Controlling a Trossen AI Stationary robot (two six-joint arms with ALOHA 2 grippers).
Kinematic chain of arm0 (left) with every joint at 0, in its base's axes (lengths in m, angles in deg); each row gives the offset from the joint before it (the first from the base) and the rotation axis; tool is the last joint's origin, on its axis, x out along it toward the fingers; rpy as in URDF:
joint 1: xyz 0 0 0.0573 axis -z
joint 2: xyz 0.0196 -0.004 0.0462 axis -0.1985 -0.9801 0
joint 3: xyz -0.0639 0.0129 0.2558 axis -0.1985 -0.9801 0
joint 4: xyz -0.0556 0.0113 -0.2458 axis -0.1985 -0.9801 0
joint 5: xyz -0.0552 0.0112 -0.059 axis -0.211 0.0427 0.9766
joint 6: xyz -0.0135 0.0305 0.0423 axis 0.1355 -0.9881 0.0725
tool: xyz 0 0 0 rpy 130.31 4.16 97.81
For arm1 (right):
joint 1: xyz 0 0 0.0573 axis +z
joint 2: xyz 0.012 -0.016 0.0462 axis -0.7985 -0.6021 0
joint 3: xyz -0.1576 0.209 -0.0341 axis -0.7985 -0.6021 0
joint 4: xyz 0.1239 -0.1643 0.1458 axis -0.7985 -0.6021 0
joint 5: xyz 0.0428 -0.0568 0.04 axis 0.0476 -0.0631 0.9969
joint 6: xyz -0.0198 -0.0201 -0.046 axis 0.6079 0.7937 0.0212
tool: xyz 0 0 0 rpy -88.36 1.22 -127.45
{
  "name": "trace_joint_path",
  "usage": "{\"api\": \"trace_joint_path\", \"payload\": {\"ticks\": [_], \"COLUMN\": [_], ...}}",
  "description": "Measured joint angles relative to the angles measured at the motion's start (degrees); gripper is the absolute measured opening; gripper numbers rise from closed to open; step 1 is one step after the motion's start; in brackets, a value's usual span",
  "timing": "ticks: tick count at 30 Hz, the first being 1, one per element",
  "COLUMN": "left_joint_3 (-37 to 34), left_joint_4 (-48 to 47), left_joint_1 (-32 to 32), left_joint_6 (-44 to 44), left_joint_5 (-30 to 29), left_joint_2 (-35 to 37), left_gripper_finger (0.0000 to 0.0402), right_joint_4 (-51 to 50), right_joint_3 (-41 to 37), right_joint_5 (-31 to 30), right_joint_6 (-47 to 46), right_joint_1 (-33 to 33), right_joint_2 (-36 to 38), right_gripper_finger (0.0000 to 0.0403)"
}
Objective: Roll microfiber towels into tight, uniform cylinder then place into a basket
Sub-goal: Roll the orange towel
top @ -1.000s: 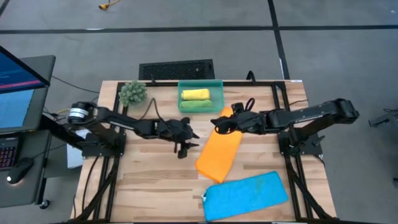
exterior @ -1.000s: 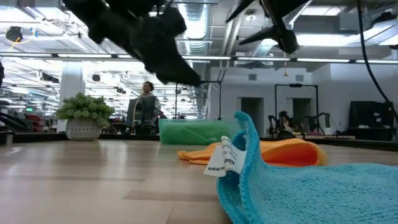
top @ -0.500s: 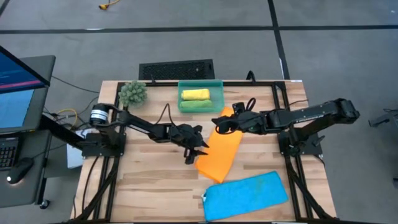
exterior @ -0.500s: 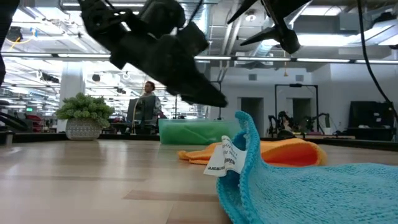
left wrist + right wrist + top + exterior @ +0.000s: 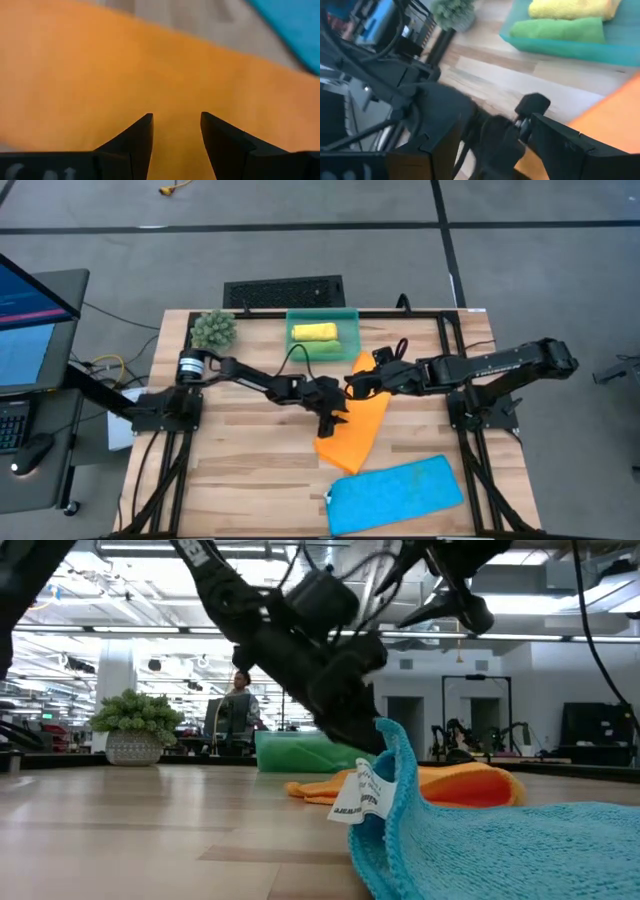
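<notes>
Pale wooden planks of the table (image 5: 250,470) carry a workspace seen from above, grey floor all around. At the far edge sits the teal basket (image 5: 322,314), already holding a rolled yellow towel (image 5: 314,331) and a rolled green towel (image 5: 555,29) beside it. Near the centre, the orange towel (image 5: 352,430) lies flat and unrolled on a slant, with the bright blue towel (image 5: 394,493) spread close beside it at the near edge (its white label stands up in the low view).

Both arms meet over the orange towel's far end. The left gripper (image 5: 330,408) hangs over the cloth's left edge, jaws spread and empty above orange fabric. The right gripper (image 5: 362,383) hovers at the far corner, jaws spread wide, holding nothing. A spiky green plant ball (image 5: 213,330) stands at the far left corner.
</notes>
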Motion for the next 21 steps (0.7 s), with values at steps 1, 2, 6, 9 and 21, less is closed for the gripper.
{"api": "trace_joint_path", "payload": {"ticks": [1, 2, 6, 9, 21], "left_joint_3": [0.4, 0.56, 0.65, 0.38, -0.49], "left_joint_4": [-0.28, -0.38, -2.65, -4.93, -8.53], "left_joint_1": [-0.22, -0.34, -0.61, -0.6, 4.79], "left_joint_6": [0.6, 1.56, 3.73, 5.51, 22.95], "left_joint_5": [0.02, -0.02, 0.04, -0.04, 0.96], "left_joint_2": [-0.86, -1.44, -2.59, -2.55, -2.22], "left_gripper_finger": [0.0158, 0.0158, 0.0158, 0.0158, 0.0157], "right_joint_4": [-0.65, -1.34, -3.52, -4.08, -7.9], "right_joint_3": [0.0, 0.0, 0.0, 0.0, 0.0], "right_joint_5": [0.26, 0.61, 1.89, 1.96, 1.93], "right_joint_6": [0.0, 0.0, 0.0, 0.0, 0.55], "right_joint_1": [0.02, 0.02, 0.02, 0.02, 0.01], "right_joint_2": [0.0, 0.0, 0.0, 0.0, 0.0], "right_gripper_finger": [0.0265, 0.0265, 0.0265, 0.0265, 0.0265]}}
